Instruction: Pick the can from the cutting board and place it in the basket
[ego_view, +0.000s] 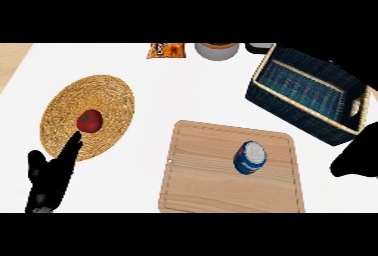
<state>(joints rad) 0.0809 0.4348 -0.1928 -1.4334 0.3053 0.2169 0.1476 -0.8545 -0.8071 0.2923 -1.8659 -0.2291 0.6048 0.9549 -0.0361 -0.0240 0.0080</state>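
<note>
Blue and white, the can (251, 157) stands near the middle of the wooden cutting board (199, 170), a little right of centre, with its pale lid tipped toward the camera. Nothing touches it, and bare board surrounds it on every side.

The basket (288, 110), dark woven with a tan rim, sits beyond the board's far right corner, near it but apart.

The right hand (358, 160) shows only as a black shape at the view's right edge, beside the board and below the basket. I cannot tell whether it is open or closed, and it holds nothing that I can see. The left hand (48, 180) rests open at the lower left, fingers up, one fingertip over the edge of a round straw mat (111, 95) that carries a red tomato (89, 120).

The can is likely stiff and fairly light, with a smooth, rounded wall that could slip or roll if knocked over. The sensible hold is round the middle of its side, thumb opposite the fingers, coming in from the right, where the approach is clear. Pinching the lid or the rim would risk tipping it. The lift needs to clear the basket's near wall before the can goes down inside.
</note>
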